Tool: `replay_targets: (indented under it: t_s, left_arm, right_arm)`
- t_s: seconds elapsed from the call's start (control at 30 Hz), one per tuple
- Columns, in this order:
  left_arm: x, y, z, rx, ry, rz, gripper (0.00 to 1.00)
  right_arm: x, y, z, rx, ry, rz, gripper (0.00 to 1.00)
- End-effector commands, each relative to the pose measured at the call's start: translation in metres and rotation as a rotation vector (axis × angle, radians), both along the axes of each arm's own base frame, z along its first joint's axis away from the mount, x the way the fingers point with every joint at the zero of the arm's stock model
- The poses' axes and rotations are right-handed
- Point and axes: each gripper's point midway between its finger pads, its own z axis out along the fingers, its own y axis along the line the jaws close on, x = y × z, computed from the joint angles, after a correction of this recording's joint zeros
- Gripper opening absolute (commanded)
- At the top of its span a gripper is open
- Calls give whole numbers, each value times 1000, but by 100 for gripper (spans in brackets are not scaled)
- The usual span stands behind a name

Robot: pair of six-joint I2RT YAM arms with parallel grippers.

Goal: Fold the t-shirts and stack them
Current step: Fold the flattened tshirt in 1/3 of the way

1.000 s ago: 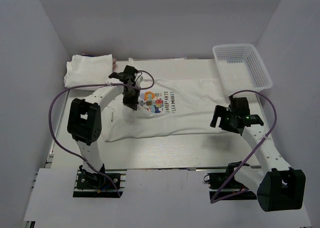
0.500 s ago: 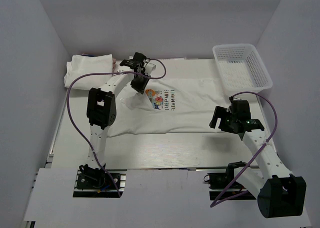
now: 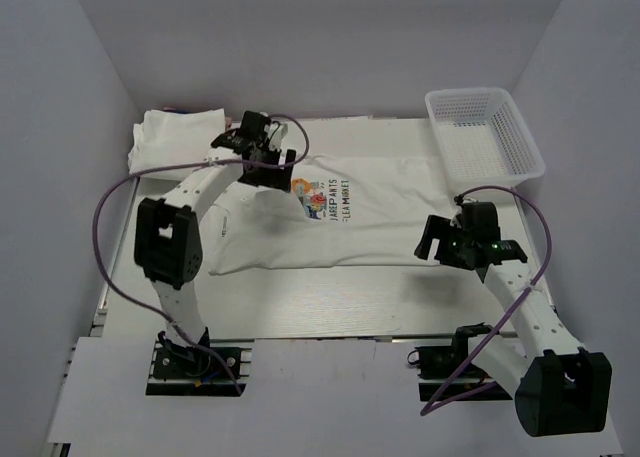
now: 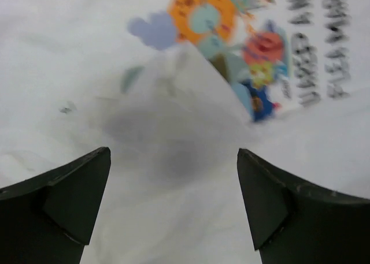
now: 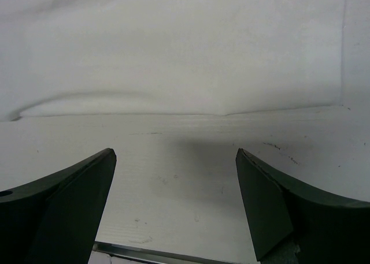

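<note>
Top view: printed shirt (image 3: 380, 217) lay spread flat in the middle of the table (image 3: 300, 297), folded shirt (image 3: 175, 137) at the back left corner, basket (image 3: 485, 127) back right. Left gripper (image 3: 262, 157) hung over the printed shirt's upper left, just beside the print (image 3: 320, 199); right gripper (image 3: 440, 239) sat at its lower right edge. Left wrist: jaws spread wide, nothing held, a raised cloth fold between them, print ahead. Right wrist: jaws wide, empty, over bare table, shirt edge just ahead.
</note>
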Motion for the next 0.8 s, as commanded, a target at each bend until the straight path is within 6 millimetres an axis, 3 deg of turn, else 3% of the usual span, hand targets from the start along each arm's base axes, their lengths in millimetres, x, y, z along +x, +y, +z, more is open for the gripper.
replay_targets:
  t_s: [0.0, 0.03, 0.07, 0.1, 0.3, 0.4, 0.47, 0.57, 0.6, 0.63, 0.67, 0.7, 0.73, 0.77]
  left_arm:
    - [-44, -56, 32, -334, 12, -88, 100]
    - [-56, -69, 36, -428, 41, -111, 100]
    - [-59, -76, 20, -484, 53, -108, 100]
    - [-63, -82, 17, -539, 84, -83, 100]
    - [-42, -48, -35, -345, 125, 139, 100]
    - [-15, -14, -44, -187, 46, 258, 100]
    - [8, -3, -38, -117, -16, 305, 100]
    - [45, 24, -49, 45, -76, 395, 100]
    - [71, 27, -31, 63, -147, 431, 100]
    - [81, 27, -29, 82, -160, 424, 100]
    - [108, 28, -28, 87, -197, 452, 100]
    - [105, 29, -52, 114, -153, 448, 100]
    - [126, 23, -26, 92, -199, 445, 100]
    - [136, 25, -23, 84, -202, 463, 100]
  right_arm:
    - [1, 4, -3, 7, -9, 38, 90]
    - [1, 5, -4, 9, -4, 39, 90]
    - [1, 5, -5, 9, 0, 39, 90]
    - [3, 5, -5, 10, 2, 43, 90]
    - [14, 6, 9, 4, -15, 54, 90]
    - [16, 9, 14, 19, -30, 62, 90]
    - [17, 6, 15, 8, -39, 48, 90]
    - [21, 2, 20, -9, -55, 35, 90]
    - [22, 1, 21, -14, -57, 35, 90]
    - [22, 0, 22, -24, -61, 34, 90]
    - [24, -1, 24, -27, -65, 26, 90]
    - [25, -1, 24, -31, -67, 26, 90]
    - [25, -2, 26, -33, -72, 24, 90]
    - [26, -3, 27, -38, -79, 20, 90]
